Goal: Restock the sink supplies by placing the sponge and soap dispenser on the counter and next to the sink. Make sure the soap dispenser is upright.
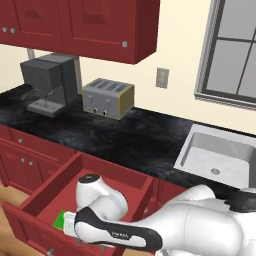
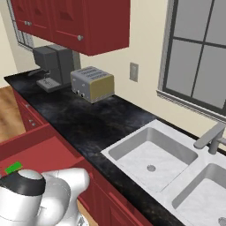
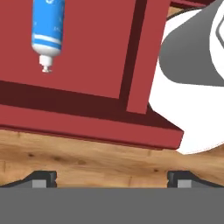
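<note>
Claw (image 3: 112, 177) spread wide, empty, hanging over wood floor (image 3: 87, 159) at drawer's (image 3: 87, 57) front lip. Soap dispenser (image 3: 47, 33) lies flat on drawer bottom, up and left of my fingertips, long axis toward claw, pump end nearest. Sponge (image 1: 62, 220) in same drawer; I judge dispenser next.

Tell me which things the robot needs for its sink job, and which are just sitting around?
Needed for the job:
- sponge, in the open drawer
- soap dispenser, lying in the drawer
- counter
- sink
- gripper, open and holding nothing

Just sitting around:
- toaster
- coffee machine
- faucet
- window
</note>
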